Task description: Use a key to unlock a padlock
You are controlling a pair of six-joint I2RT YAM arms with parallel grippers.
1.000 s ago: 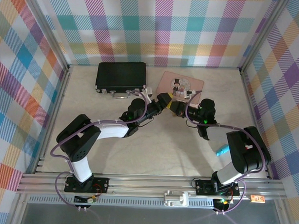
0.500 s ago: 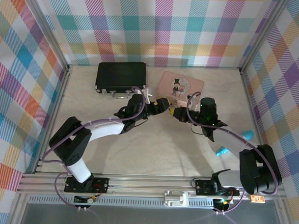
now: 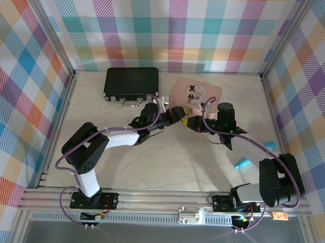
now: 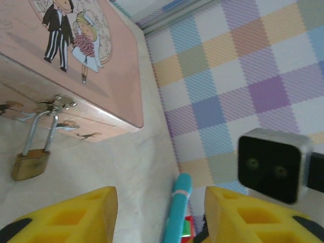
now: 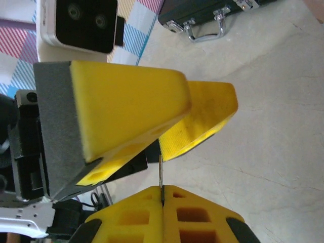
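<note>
The left pincer [image 3: 180, 114] and the right pincer [image 3: 190, 122] still meet tip to tip just in front of the pink tin [image 3: 198, 91]. The left one's fingers have narrowed, though a gap still separates them with nothing clearly between.

The right pincer is pressed together on the key [image 5: 160, 174], a thin silvery sliver standing out of its fingertips. This looks like a handover or re-grip of the key, with the lock not yet entered.

The left wrist view resolves the padlock [image 4: 30, 164]. It hangs by its shackle from the hasp on the tin's front wall, apparently still locked, its brass body low by the table [image 4: 101, 167]. From above it is too small to tell.

The right wrist view resolves the key, whose tip reaches toward the left fingers. Whether they touch cannot be told.
</note>
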